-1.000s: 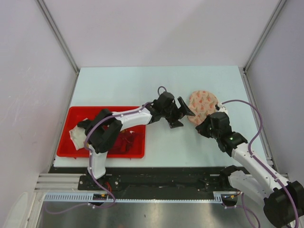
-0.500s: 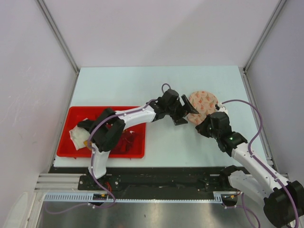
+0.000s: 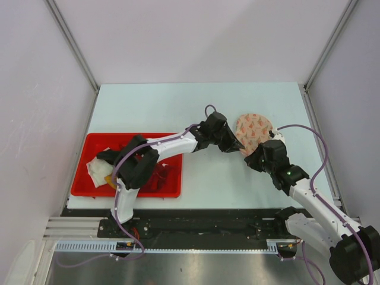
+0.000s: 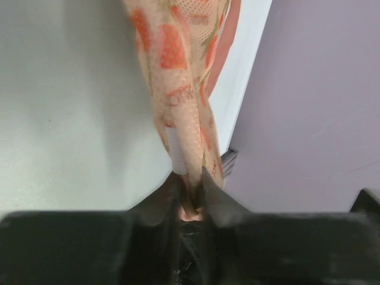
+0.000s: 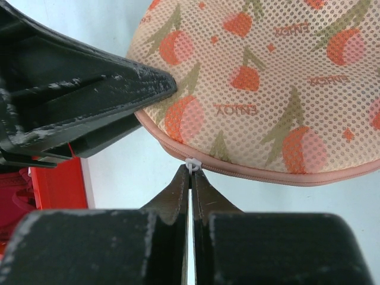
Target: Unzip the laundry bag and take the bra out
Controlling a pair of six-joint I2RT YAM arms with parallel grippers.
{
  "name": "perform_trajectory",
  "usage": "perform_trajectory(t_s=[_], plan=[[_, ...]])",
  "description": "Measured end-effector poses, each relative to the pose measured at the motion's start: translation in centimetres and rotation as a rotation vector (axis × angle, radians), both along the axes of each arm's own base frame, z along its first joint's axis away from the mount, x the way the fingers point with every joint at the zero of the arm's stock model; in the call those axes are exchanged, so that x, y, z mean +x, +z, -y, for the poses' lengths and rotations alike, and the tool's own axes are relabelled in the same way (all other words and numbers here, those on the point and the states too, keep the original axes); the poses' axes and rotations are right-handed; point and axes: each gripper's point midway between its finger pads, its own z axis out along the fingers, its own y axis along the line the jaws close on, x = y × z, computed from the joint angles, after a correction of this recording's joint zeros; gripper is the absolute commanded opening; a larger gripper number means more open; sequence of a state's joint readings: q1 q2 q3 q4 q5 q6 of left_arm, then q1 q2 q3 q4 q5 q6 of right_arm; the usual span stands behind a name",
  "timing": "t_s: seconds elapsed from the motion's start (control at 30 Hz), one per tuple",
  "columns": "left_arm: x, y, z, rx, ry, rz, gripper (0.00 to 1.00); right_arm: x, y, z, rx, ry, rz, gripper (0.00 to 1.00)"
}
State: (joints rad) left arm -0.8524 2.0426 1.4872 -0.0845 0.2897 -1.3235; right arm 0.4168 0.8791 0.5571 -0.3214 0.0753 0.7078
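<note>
Laundry bag [image 3: 254,130] sat right of centre on the table [image 3: 178,101], zip closed where visible | left gripper [image 4: 190,178] clamped tight on the bag's left edge, fabric bunched between its fingers | right gripper [image 5: 191,173], fingers pressed together, pinched the white zip pull [image 5: 191,162] at the bag's lower rim | red tray [image 3: 119,136] lay lower left.

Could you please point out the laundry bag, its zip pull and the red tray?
laundry bag [image 3: 255,130]: top external view, printed top of the dome.
zip pull [image 5: 191,164]: right wrist view, its white tab.
red tray [image 3: 101,137]: top external view, far rim.
</note>
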Motion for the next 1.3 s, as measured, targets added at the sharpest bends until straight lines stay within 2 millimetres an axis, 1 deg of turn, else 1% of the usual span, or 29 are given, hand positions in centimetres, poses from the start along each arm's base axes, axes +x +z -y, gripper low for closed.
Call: perform_trajectory(t_s=[0.1, 0.27, 0.37, 0.4, 0.43, 0.5, 0.57, 0.67, 0.7, 0.73, 0.8, 0.83, 0.87, 0.9, 0.93, 1.0, 1.07, 1.13, 1.23, 1.3], plan=[[0.0, -0.1, -0.1, 0.004, 0.002, -0.009, 0.0, 0.0, 0.0, 0.0, 0.0, 0.0, 0.0, 0.0], [1.0, -0.1, -0.9, -0.015, 0.008, -0.017, 0.0, 0.1, 0.1, 0.3, -0.001, -0.004, 0.004, 0.0], [2.6, -0.3, -2.5, -0.012, 0.026, -0.019, 0.0, 0.5, 0.4, 1.3, 0.001, -0.033, 0.013, 0.0], [3.5, -0.4, -3.2, -0.012, 0.038, -0.014, 0.0, 0.7, 0.4, 1.8, -0.003, -0.044, 0.018, 0.0], [4.4, -0.4, -4.0, -0.009, 0.049, -0.009, 0.0, 0.9, 0.3, 2.3, -0.009, -0.058, 0.019, 0.0], [5.3, -0.6, -5.0, -0.001, 0.057, -0.006, 0.0, 1.1, -0.1, 3.0, -0.023, -0.071, 0.012, 0.0], [5.8, -0.8, -5.9, 0.012, 0.057, -0.006, 0.01, 1.1, -0.6, 3.4, -0.035, -0.072, -0.001, 0.0], [5.8, -0.9, -6.3, 0.026, 0.037, -0.003, 0.01, 1.0, -1.0, 3.2, -0.038, -0.054, -0.008, 0.0], [5.9, -0.7, -6.2, 0.029, 0.027, 0.003, 0.08, 1.0, -0.9, 3.1, -0.037, -0.047, -0.007, 0.0], [6.2, -0.4, -6.0, 0.029, 0.018, 0.011, 0.39, 0.9, -0.9, 2.7, -0.036, -0.035, -0.003, 0.0], [7.2, 0.2, -5.5, 0.033, -0.013, 0.041, 0.7, 0.7, -0.9, 1.9, -0.038, -0.009, 0.0, 0.0], [8.0, 0.6, -5.1, 0.033, -0.025, 0.062, 0.94, 0.6, -1.0, 1.3, -0.036, 0.007, -0.003, 0.0], [8.9, 1.0, -4.7, 0.033, -0.036, 0.086, 1.0, 0.3, -1.1, 0.7, -0.034, 0.025, -0.009, 0.0], [9.6, 1.4, -4.6, 0.036, -0.042, 0.107, 1.0, 0.0, -1.4, 0.0, -0.031, 0.041, -0.022, 0.0], [9.9, 1.6, -4.7, 0.042, -0.05, 0.124, 1.0, -0.2, -1.6, -0.4, -0.029, 0.052, -0.031, 0.0], [10.0, 2.0, -5.2, 0.059, -0.062, 0.148, 1.0, -0.4, -2.2, -0.9, -0.019, 0.051, -0.058, 0.0], [9.5, 2.1, -6.2, 0.086, -0.069, 0.167, 1.0, -0.3, -2.4, -1.1, -0.004, 0.034, -0.074, 0.0], [8.1, 2.3, -7.5, 0.11, -0.073, 0.172, 1.0, 0.0, -2.5, -1.3, 0.017, 0.016, -0.076, 0.0], [5.1, 2.5, -9.7, 0.128, -0.08, 0.157, 1.0, 0.6, -2.5, -1.8, 0.048, 0.003, -0.078, 0.0], [3.3, 2.5, -10.8, 0.133, -0.084, 0.148, 1.0, 1.0, -2.7, -2.1, 0.068, -0.004, -0.082, 0.0]])
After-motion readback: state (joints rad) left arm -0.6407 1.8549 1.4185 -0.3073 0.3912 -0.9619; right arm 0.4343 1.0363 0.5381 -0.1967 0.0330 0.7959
